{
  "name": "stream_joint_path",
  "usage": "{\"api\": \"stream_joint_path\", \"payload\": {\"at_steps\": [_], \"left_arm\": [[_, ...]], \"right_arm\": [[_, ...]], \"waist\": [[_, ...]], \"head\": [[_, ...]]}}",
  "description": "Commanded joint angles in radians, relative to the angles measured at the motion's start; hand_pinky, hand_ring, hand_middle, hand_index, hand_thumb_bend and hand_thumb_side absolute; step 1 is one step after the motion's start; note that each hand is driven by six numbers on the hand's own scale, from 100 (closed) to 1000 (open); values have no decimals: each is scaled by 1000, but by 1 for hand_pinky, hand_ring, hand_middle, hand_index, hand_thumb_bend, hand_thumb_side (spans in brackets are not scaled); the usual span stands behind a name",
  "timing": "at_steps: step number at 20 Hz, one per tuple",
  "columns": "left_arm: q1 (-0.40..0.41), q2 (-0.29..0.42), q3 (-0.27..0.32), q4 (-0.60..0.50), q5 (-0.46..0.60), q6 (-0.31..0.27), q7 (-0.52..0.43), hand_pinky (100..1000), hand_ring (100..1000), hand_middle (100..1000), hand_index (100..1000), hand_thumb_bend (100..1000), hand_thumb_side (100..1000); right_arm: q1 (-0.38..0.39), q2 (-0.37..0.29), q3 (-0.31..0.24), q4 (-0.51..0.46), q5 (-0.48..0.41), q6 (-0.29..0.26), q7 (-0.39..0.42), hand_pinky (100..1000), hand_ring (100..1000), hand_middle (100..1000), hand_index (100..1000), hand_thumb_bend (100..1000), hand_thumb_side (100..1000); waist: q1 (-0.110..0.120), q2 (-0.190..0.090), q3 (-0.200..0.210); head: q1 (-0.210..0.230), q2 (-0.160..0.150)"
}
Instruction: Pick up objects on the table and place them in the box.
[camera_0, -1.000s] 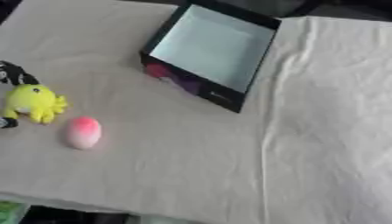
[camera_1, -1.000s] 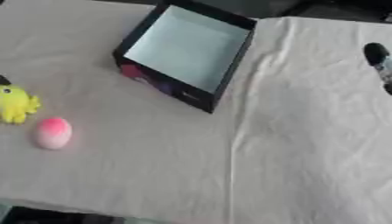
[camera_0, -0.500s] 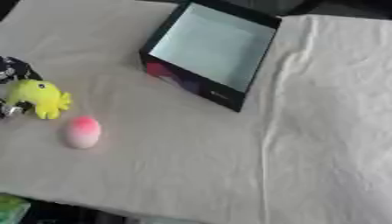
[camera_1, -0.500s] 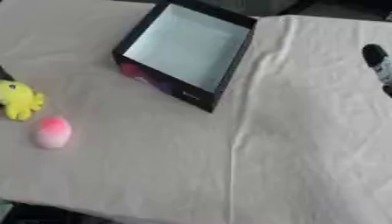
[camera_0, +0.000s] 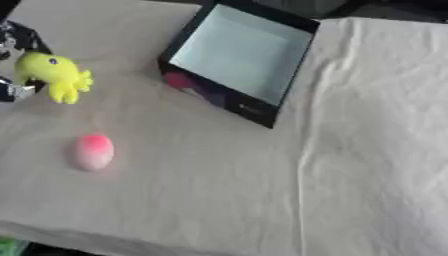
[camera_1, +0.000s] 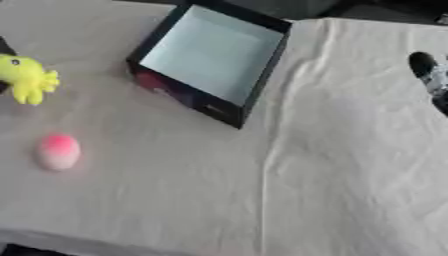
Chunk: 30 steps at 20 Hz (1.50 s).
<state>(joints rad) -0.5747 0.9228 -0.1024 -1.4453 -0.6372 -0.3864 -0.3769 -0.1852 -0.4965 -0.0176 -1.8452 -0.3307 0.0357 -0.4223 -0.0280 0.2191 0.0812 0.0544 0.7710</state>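
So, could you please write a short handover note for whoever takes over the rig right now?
Left hand: at the left edge, closed on the yellow toy, which looks lifted off the cloth.
Right hand: only partly visible at the right edge, holding nothing visible; finger state unclear.
Box: open at top centre, appears empty.
Pink egg-shaped object: lying on the cloth, lower left.
Done: nothing boxed yet.
Left: carry the toy to the box, then the pink object.

The toy (camera_0: 56, 75) is bright yellow with a dark eye. The egg-shaped ball (camera_0: 92, 151) fades from pink to pale. The box (camera_0: 238, 60) is black outside, pale blue-grey inside. The cloth (camera_0: 350, 165) is cream.
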Motion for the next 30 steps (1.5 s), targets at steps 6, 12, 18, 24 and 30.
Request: {"api": "stream_joint_path", "payload": {"at_steps": [6,12,18,24,30], "left_arm": [[-186,-60,-37,-67,48,-4,-71,688,639,628,576,199,100],[-339,-213,-65,16,19,-1,-102,687,624,623,581,218,100],[-432,-353,-62,133,-21,6,-95,684,607,614,590,240,100],[-488,-467,-48,249,-110,7,-54,682,599,609,591,274,100],[-518,-574,-33,354,-289,28,29,685,612,621,615,356,100]], "right_arm": [[-6,-27,0,-12,-3,0,9,922,868,903,842,738,303],[-23,-23,5,-14,-8,1,15,922,869,903,842,736,307],[-45,-17,14,-16,-13,3,24,922,869,904,842,734,306],[-69,-9,18,-17,-17,4,28,923,870,905,842,733,307],[-91,5,25,-15,-24,5,24,923,872,908,844,733,307]], "waist": [[6,-27,-8],[6,-22,-34],[8,-5,-65],[9,14,-101],[3,33,-134]], "head": [[-8,-1],[-23,-1],[-32,-1],[-24,-1],[-12,-1]]}}
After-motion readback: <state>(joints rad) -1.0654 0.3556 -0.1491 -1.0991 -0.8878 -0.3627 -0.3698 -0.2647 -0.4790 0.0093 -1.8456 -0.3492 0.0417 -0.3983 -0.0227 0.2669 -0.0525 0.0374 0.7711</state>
